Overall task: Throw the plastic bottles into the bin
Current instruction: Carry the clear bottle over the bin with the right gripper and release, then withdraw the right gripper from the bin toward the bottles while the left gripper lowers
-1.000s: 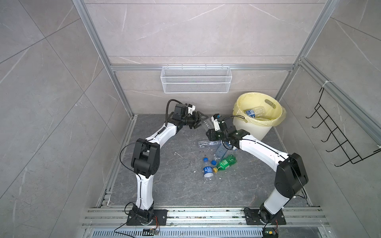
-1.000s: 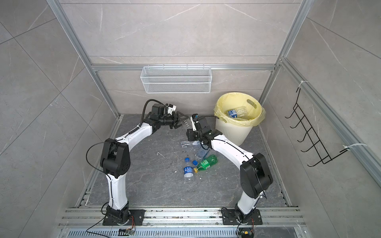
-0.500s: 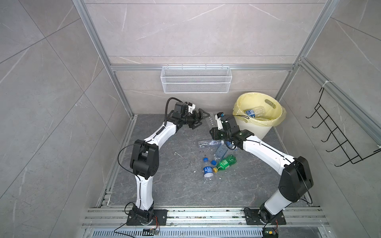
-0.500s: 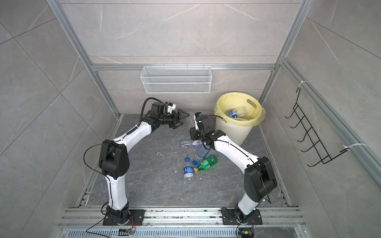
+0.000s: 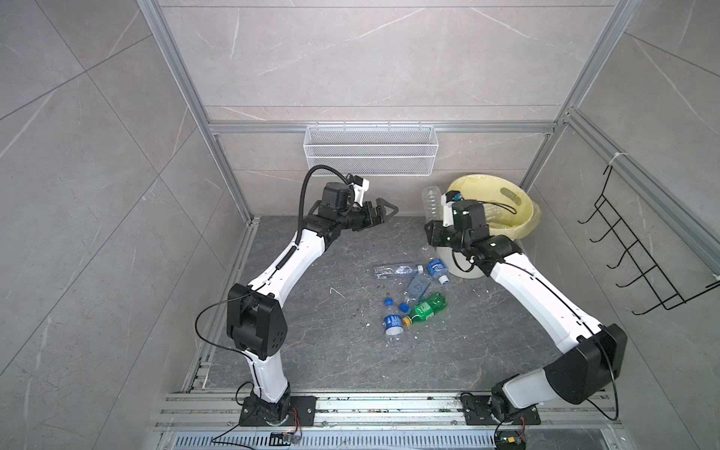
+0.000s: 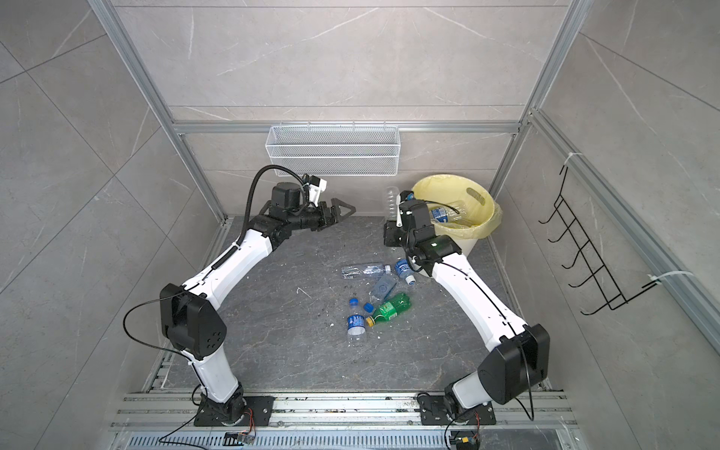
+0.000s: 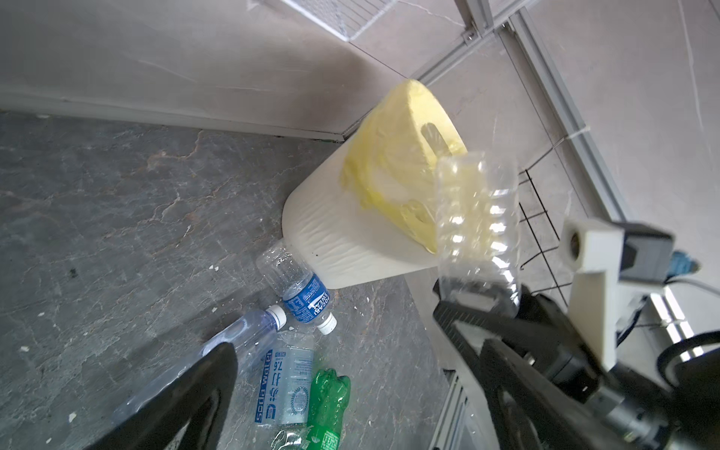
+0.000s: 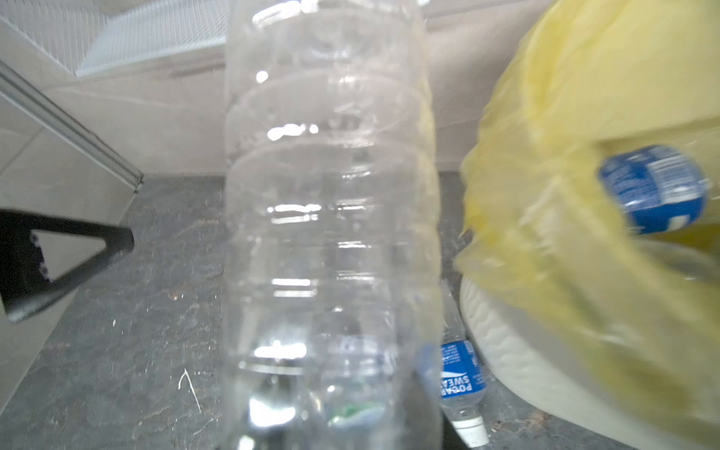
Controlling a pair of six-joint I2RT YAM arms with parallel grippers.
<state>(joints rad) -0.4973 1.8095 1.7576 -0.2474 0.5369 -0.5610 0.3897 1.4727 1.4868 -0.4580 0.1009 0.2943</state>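
Note:
My right gripper [image 5: 435,228] is shut on the lower end of a clear unlabelled plastic bottle [image 5: 431,204] [image 8: 331,233], held upright just beside the bin [image 5: 522,202] and level with its rim. The bin is cream-white and ribbed with a yellow liner [image 7: 389,163], and there are bottles [image 8: 654,187] inside it. My left gripper [image 5: 383,212] hovers open and empty near the back wall, apart from the bottle. Several bottles lie on the floor: a clear one [image 5: 395,270], a blue-labelled one [image 5: 434,269], a soda water one [image 5: 417,286], a green one [image 5: 426,307] and a small one [image 5: 392,325].
A white wire basket [image 5: 370,156] hangs on the back wall above both grippers. A black wire hook rack [image 5: 639,253] is on the right wall. Two blue-capped bottles lie by the green bottle. The floor bottles sit between the two arms.
My left gripper has opened and let go of the clear bottle. The right gripper has closed on it and carried it up and right, toward the bin.

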